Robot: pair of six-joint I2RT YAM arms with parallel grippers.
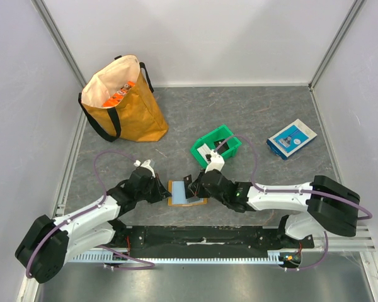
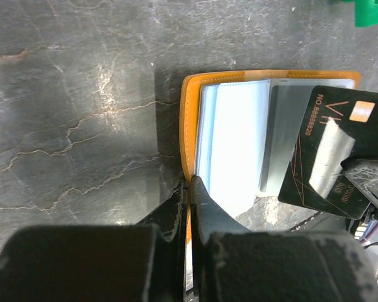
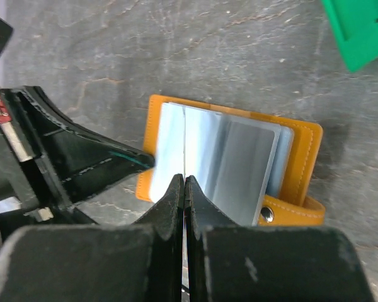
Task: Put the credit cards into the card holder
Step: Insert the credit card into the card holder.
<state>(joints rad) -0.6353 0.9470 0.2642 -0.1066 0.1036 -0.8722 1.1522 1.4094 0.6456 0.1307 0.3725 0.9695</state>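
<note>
orange and soft-looking, the card holder (image 2: 186,126) lies open on the dark marbled table (image 2: 82,126), between the arms. it is likely floppy, its clear sleeves slippery. the left gripper (image 2: 188,196) is pressed together on its near edge. the right gripper (image 3: 184,181) pinches a black credit card (image 2: 327,151) by one end – light, stiff, slick – just over the sleeves. pale walls (image 1: 208,38) close in the table.

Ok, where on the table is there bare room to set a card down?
Bare table lies at the far side between the tote bag and the blue-and-white box, and between tote bag and green bin. Crowded around the card holder, where the left gripper and the right gripper, holding a black credit card, meet.
</note>
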